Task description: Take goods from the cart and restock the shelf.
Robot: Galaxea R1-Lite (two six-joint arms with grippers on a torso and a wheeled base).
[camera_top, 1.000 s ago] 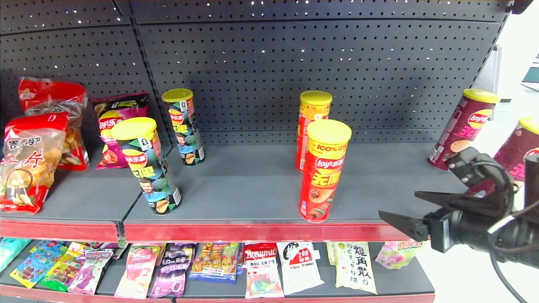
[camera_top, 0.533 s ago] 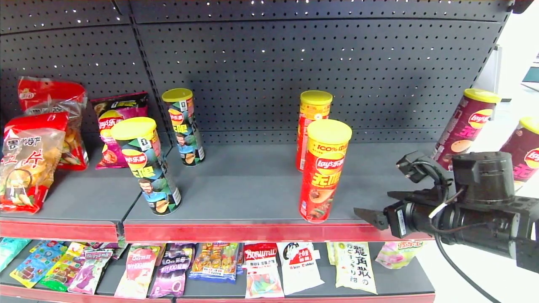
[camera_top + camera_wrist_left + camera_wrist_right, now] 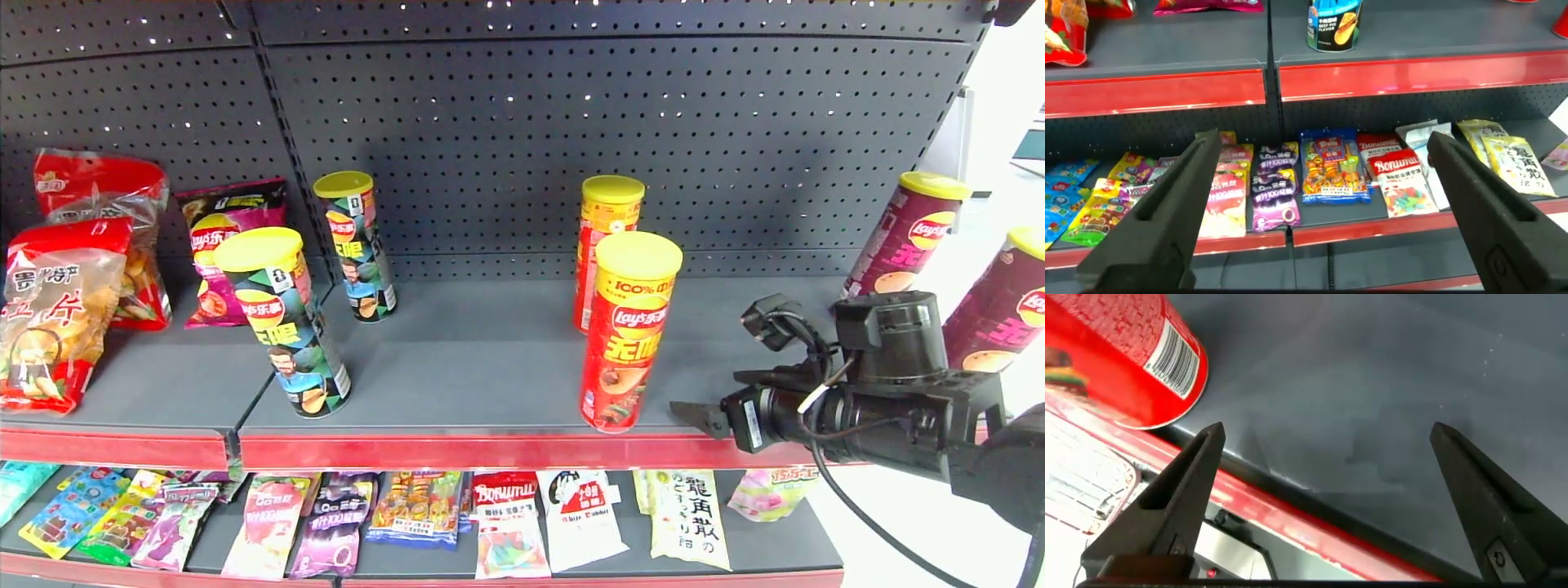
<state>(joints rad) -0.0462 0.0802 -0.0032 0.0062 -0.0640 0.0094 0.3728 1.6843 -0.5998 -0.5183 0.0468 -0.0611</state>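
1. Shelf (image 3: 490,359): grey upper board with a red front lip and a pegboard back. The goods stood on it.
2. Snack bags (image 3: 57,310) sat at the shelf's left end, leaning back towards the pegboard.
3. My right gripper (image 3: 706,392) hung level with the red lip, just right of the front red can (image 3: 629,327) and apart from it. My fingers were spread wide with nothing between them. My wrist view showed bare grey board and lip in the gap of the right gripper (image 3: 1324,433), with the front red can (image 3: 1127,359) off beside one finger.
4. My left gripper (image 3: 1323,139) was also spread wide and empty, facing the lower tier.
5. Cans, all upright:
   - The front red can stood near the lip, with the back red can (image 3: 608,245) behind it.
   - Two patterned cans (image 3: 286,318) stood towards the left.
   - Two maroon cans (image 3: 902,245) stood at the right end, beyond my right arm.
6. Candy packets (image 3: 506,523) stood leaning back in a row on the lower tier.
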